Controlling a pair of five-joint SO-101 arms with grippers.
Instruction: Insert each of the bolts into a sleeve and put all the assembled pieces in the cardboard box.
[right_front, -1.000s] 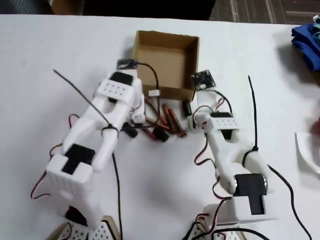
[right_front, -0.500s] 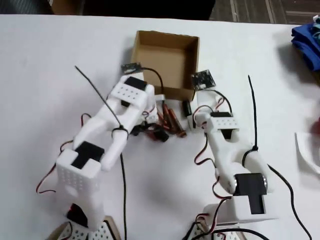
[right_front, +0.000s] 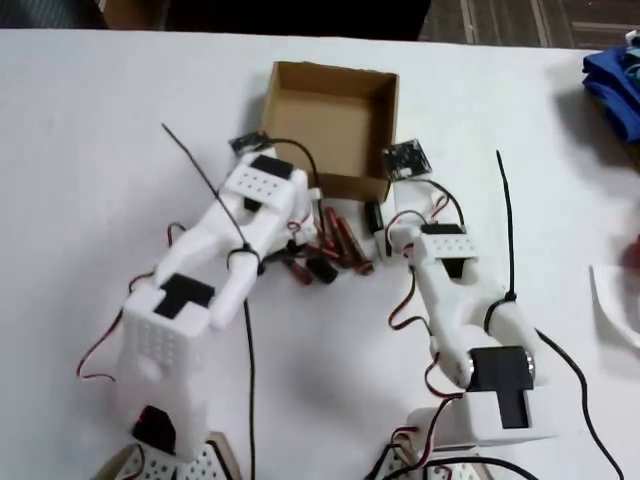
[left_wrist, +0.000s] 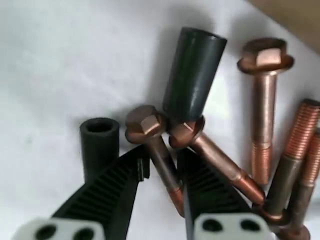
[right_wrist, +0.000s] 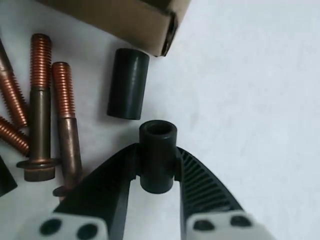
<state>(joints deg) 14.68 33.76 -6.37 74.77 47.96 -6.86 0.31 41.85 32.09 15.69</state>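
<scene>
One bolt (left_wrist: 157, 149) of the loose pile lies on the table (right_front: 100, 120) just near of the cardboard box (right_front: 340, 186). Its shank runs lengthwise between the jaws of the left gripper (left_wrist: 163, 166), which stand narrowly apart, not visibly pinching. Right of the pile, the right gripper (right_wrist: 157, 153) is clamped on a sleeve (right_wrist: 158, 137). The left arm stretches low from the near left.

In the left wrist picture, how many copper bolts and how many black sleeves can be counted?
Copper bolts: 5
Black sleeves: 2
Total: 7
</scene>
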